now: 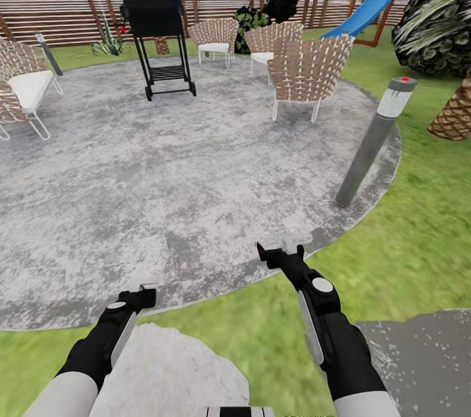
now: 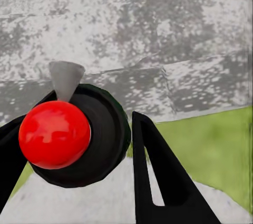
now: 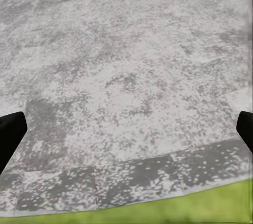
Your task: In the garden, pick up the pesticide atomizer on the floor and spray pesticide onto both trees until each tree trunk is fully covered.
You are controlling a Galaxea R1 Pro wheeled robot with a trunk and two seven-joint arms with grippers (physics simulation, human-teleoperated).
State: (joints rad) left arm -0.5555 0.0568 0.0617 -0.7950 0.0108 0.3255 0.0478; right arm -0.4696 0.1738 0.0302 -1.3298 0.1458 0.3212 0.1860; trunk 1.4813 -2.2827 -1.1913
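Round grey stone patio [image 1: 163,168], grass [image 1: 405,253] at its edge. Left hand [image 2: 100,150] grasps a red-topped atomizer [image 2: 55,134]; right hand [image 3: 126,129] released.

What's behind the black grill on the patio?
Behind the black grill runs the slatted wooden fence, with a spiky plant at its base. The stretch of fence directly behind the grill body is covered.

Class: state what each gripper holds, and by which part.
Left gripper: a red-topped atomizer. Right gripper: nothing; its fingers stand wide apart over the stone patio.
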